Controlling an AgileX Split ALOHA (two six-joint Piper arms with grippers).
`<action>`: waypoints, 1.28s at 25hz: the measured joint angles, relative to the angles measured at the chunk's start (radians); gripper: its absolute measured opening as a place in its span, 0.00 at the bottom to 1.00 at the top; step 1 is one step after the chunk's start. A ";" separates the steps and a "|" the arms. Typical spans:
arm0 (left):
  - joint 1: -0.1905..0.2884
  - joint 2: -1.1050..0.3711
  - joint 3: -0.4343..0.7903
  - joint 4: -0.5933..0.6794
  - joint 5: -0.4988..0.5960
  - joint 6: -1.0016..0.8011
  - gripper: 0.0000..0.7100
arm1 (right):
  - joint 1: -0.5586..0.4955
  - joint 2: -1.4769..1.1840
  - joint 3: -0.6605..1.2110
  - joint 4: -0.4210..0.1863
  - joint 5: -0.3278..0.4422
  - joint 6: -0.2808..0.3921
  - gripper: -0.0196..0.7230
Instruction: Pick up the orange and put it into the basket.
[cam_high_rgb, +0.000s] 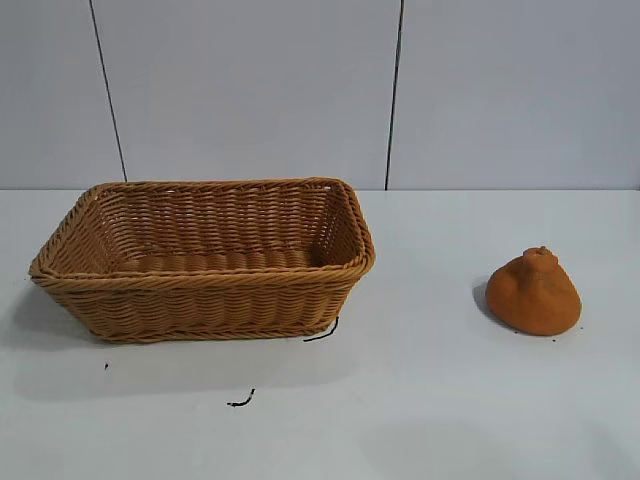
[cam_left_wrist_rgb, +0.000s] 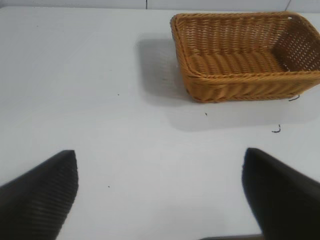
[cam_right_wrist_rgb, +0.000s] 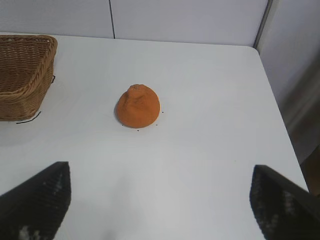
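White table (cam_high_rgb: 420, 400) fills the lower two thirds of the exterior frame; nothing grasped yet, neither arm shows in that view

Large tan-brown rectangular woven wicker basket (cam_high_rgb: 205, 300) sits left of centre, empty, flared sides, braided rim

Matte orange dimpled fruit with a knobby top (cam_high_rgb: 534, 293) rests on the table at right of frame, well apart from the basket

Right gripper (cam_right_wrist_rgb: 160, 210) hangs spread wide, orange near the centre of its view; left gripper (cam_left_wrist_rgb: 160, 200) also spread wide, holding nothing, basket at upper right of its view

Risks, as judgement:
- tapered rounded body could squirt out or roll if pinched high near the knob
- long carry to the basket, weak grip could drop it
- low release could clip the rim

No brands, labels or readable writing; only small black scribble marks (cam_high_rgb: 241, 401) near the basket
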 joint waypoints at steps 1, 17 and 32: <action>0.000 0.000 0.000 0.000 0.000 0.000 0.90 | 0.000 0.000 0.000 0.000 0.000 0.000 0.96; 0.000 0.000 0.000 0.000 0.000 0.000 0.90 | 0.000 0.445 -0.152 -0.038 0.005 0.000 0.96; 0.000 0.000 0.000 0.000 0.000 0.000 0.90 | 0.000 1.401 -0.724 0.012 0.002 0.005 0.96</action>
